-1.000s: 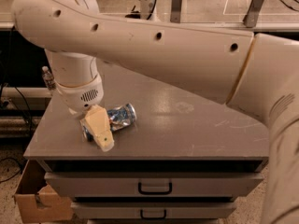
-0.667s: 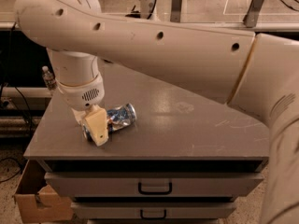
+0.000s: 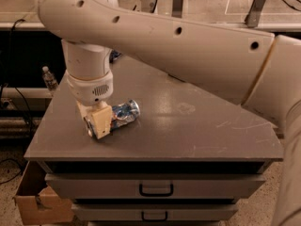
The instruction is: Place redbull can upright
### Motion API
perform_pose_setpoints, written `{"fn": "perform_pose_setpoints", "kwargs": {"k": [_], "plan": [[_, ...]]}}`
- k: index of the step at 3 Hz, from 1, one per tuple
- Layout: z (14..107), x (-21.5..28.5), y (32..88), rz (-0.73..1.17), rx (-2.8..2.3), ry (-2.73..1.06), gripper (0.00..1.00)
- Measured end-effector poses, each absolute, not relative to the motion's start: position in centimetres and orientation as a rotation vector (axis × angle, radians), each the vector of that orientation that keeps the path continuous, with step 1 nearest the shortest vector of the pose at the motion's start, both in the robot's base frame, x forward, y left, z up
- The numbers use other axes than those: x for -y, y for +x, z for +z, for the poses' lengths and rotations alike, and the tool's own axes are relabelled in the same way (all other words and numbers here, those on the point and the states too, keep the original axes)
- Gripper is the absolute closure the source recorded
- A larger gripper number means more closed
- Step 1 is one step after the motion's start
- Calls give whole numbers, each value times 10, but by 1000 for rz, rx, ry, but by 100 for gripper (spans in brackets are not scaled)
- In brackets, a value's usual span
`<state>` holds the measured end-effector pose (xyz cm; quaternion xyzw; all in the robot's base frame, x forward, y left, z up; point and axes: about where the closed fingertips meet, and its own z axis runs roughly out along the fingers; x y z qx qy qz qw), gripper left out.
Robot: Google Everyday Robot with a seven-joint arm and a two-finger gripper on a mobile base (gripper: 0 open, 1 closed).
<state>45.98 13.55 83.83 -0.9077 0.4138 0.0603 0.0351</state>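
**Desk:** What fills your screen?

**Operator:** Mostly the arm [image 3: 188,46]. I see its cream shell run from the right edge across the top to the upper left, where it bends down into a round wrist [image 3: 89,76]. Under it is the grey worktop [image 3: 211,135], taking the middle of the frame. It has a few scratches and a pale smudge right of centre.

**Desk:** Below the worktop?

**Operator:** Two drawers [image 3: 156,188] with dark handles, stacked along the bottom centre. A brown cardboard box [image 3: 37,206] stands on the floor at lower left.

**Desk:** And the gripper?

**Operator:** The gripper [image 3: 99,125] hangs straight down from the wrist at left of centre. Its tip is at or just above the worktop, near the front edge. Its cream front lies across the left part of the redbull can [image 3: 124,113], so I take the two to be touching.

**Desk:** How far open is it?

**Operator:** I cannot tell. The gripper's own body hides that from me, and I can't say whether it clamps the can.

**Desk:** How does the can lie?

**Operator:** On its side on the worktop, left of centre. Its silver-rimmed end points to the right and slightly up in the frame.

**Desk:** Anything smaller?

**Operator:** A small clear bottle [image 3: 48,78] stands beyond the worktop's left edge, at mid-left.
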Motion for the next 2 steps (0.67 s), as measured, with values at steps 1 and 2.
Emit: {"fn": "perform_pose_setpoints", "kwargs": {"k": [1, 2], "plan": [[860, -126, 470, 250, -1256, -2716, 100], [891, -114, 486, 319, -1207, -2609, 100]]}}
